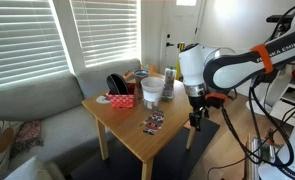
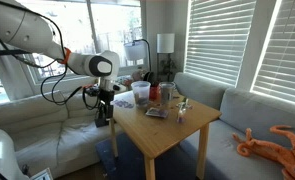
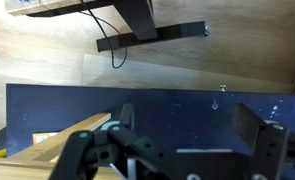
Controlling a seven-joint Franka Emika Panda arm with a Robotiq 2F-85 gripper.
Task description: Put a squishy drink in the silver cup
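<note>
A wooden table (image 1: pixel 127 130) (image 2: pixel 162 135) carries a cluster of small things at its far side. A silver cup (image 1: pixel 167 89) (image 2: pixel 170 96) stands among them. Next to it stands a pale whitish-translucent container (image 1: pixel 150 92) (image 2: pixel 140 92); it looks like an open plastic tub, but it is too small to be sure. A flat dark printed packet (image 1: pixel 153 123) (image 2: pixel 155 112) lies mid-table. My gripper (image 1: pixel 197 118) (image 2: pixel 104 112) (image 3: pixel 187 125) hangs beside the table, about level with its top and apart from all of these. Its jaws are open and empty over a dark blue rug (image 3: pixel 187 100).
The table's corner (image 3: pixel 62 140) shows at the lower left of the wrist view. A red box (image 1: pixel 120 98) and a black object (image 1: pixel 117 84) sit on the table. A grey couch (image 1: pixel 37 100) (image 2: pixel 237 110) stands behind it. Cables hang from the arm (image 2: pixel 62 90).
</note>
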